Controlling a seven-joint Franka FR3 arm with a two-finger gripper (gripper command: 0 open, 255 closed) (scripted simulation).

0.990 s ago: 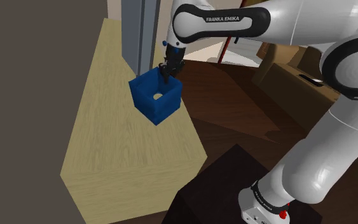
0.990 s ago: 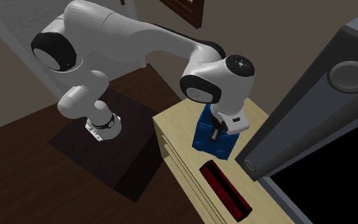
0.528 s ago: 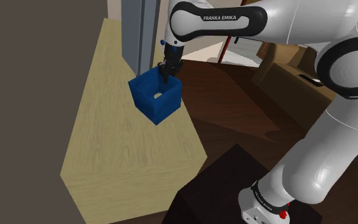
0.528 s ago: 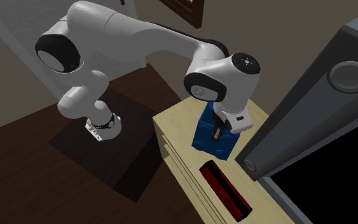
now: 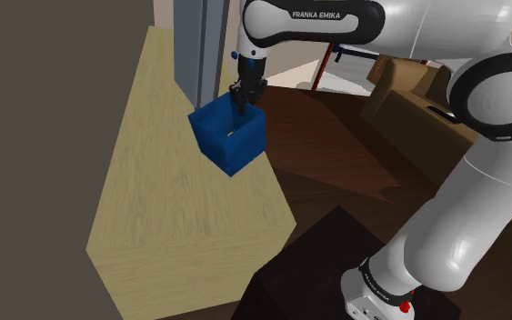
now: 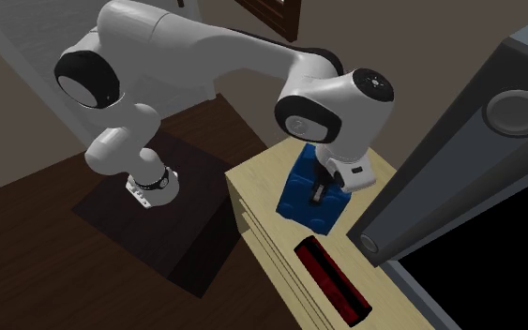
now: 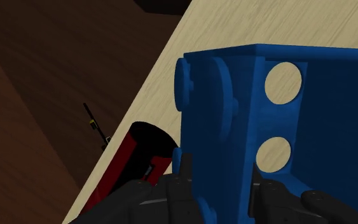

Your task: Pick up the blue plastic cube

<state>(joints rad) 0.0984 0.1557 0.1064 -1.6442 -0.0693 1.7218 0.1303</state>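
Shoulder view, left to right: light wood cabinet top (image 5: pixel 145 191), grey upright panel (image 5: pixel 197 45) at its far end, then blue cube (image 5: pixel 229 136) at the top's long edge facing the stand, well short of the far corner. Black gripper (image 5: pixel 244 102) down on the cube's upper rim from above.

Wrist view: fingers (image 7: pixel 184 175) clamped either side of one cube wall, so pinching the cube, not spread. Round holes through the wall, wood visible behind them. Red-and-black cylinder (image 7: pixel 128 167) near the cube, along the same edge.

Reads as grasp made, lift step in hand. Looks tilted, one lower corner down; can't tell whether clear of the top.

Next: straight vertical raise, slow. Watch for swing about the pinch, since held off-centre by one wall. Avoid drift toward the panel or the cylinder.
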